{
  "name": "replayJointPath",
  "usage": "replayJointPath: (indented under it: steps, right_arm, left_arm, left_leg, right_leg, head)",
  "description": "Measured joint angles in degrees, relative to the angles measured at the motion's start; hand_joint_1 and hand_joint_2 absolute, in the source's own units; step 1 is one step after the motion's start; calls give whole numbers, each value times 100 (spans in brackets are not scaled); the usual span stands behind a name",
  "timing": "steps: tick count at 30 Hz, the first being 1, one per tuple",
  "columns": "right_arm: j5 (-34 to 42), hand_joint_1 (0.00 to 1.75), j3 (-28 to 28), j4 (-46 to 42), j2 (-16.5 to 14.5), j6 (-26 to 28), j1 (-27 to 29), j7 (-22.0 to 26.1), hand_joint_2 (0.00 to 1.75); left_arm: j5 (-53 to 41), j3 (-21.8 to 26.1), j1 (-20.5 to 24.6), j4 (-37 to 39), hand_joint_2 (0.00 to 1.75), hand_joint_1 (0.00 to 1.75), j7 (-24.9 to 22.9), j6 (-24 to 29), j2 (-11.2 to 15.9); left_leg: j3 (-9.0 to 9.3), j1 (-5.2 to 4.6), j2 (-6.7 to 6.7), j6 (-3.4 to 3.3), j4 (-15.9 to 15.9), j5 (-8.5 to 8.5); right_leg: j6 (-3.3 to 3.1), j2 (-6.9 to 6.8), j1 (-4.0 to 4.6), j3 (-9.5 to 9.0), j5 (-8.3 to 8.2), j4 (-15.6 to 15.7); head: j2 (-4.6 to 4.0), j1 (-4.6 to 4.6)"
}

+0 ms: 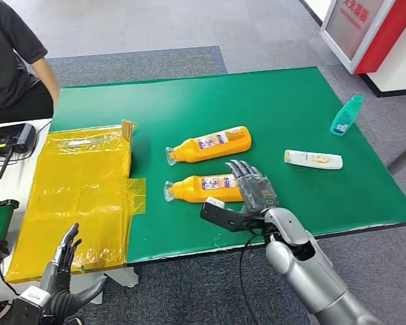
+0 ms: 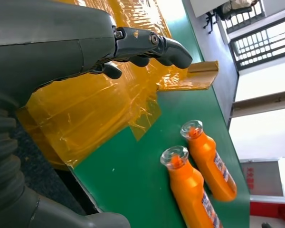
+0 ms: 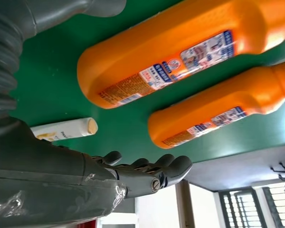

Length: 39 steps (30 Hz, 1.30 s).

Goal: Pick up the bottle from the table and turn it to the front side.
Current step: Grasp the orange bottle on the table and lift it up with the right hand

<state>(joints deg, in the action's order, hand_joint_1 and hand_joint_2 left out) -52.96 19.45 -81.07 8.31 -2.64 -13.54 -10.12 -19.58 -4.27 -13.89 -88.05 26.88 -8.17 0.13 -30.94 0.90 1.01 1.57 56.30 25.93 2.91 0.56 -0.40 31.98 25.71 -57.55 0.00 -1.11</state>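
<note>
While right hand (image 1: pixel 252 193), open & empty, hides near orange bottle's (image 1: pixel 204 189) base, left hand (image 1: pixel 63 271) open.

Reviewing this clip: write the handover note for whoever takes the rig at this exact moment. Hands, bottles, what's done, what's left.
Right hand: fingers spread, holding nothing, hovering at the base end of the near orange bottle.
Left hand: holds nothing, low by the yellow taped sheet, off the table's near left corner.
Both orange bottles lie on their sides on the green table, caps toward the sheet; the far orange bottle is beside the near one. A white bottle and a teal bottle lie further right.
Done: nothing lifted yet.
Left: grasp a bottle, lift it, turn it front side.
</note>
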Motion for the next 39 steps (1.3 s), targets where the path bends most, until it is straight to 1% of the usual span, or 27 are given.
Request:
replayJointPath:
  steps: [9, 16, 20, 21, 24, 25, 29, 33, 36, 39]
  right_arm:
    - [94, 0, 97, 1222, 109, -331, -827, -137, 175]
    - [74, 0, 250, 2166, 118, -540, -1250, -145, 175]
    - [36, 0, 413, 2730, 119, -703, -1481, -52, 175]
    - [31, 5, 453, 2861, 120, -710, -1526, -15, 175]
    - [22, 136, 545, 3179, 119, -658, -1668, 64, 175]
    - [20, 175, 570, 3265, 118, -637, -1709, 75, 175]
    - [27, 175, 636, 3453, 118, -523, -1771, 128, 175]
    - [163, 175, 654, 3395, 120, -409, -1729, 242, 175]
    - [395, 175, 641, 3052, 146, -357, -1529, 343, 175]
    - [723, 175, 587, 2401, 170, -289, -1131, 452, 175]
  left_arm:
    - [3, -103, 168, 181, 175, 0, 102, -24, 32]
    - [18, -169, 307, 365, 175, 0, 177, -33, 50]
    - [45, -231, 401, 489, 175, 0, 226, -48, 62]
    - [48, -250, 421, 521, 175, 0, 239, -52, 66]
    - [54, -293, 472, 609, 175, 0, 279, -61, 73]
    - [55, -304, 484, 633, 175, 0, 286, -61, 73]
    - [76, -340, 495, 697, 175, 0, 292, -63, 79]
    - [111, -364, 482, 715, 175, 0, 293, -61, 95]
    - [197, -363, 442, 715, 175, 0, 317, -74, 103]
    - [345, -334, 372, 704, 175, 0, 382, -153, 103]
  left_leg:
    - [-5, 0, 0, 0, 0, -2]
    - [-10, 0, 0, -2, 1, -4]
    - [-12, 0, 1, -2, 1, -6]
    - [-13, 0, 1, -2, 1, -6]
    - [-12, 0, 1, -2, 1, -7]
    - [-12, 0, 1, -2, 1, -7]
    - [-12, 0, 1, -2, 1, -7]
    - [-12, 0, 1, -2, 2, -7]
    - [-13, 0, 1, -2, 2, -7]
    - [-18, 0, 1, -1, 2, -6]
  right_leg:
    - [0, 0, 0, 5, -3, -1]
    - [-1, 0, 0, 9, -4, -1]
    - [-1, -2, 0, 11, -6, -1]
    - [-1, -2, 0, 11, -6, -1]
    - [0, -1, 0, 12, -6, -1]
    - [0, -2, 0, 11, -6, -1]
    - [0, -2, 0, 11, -6, -1]
    - [0, -1, 0, 11, -7, -1]
    - [0, -1, 0, 12, -7, -1]
    - [0, -1, 0, 19, -7, -2]
  head:
    - [0, 0]
    - [0, 0]
    - [0, 1]
    - [0, 1]
    - [0, 0]
    - [0, 0]
    - [0, 1]
    - [0, 0]
    - [0, -1]
    - [0, 1]
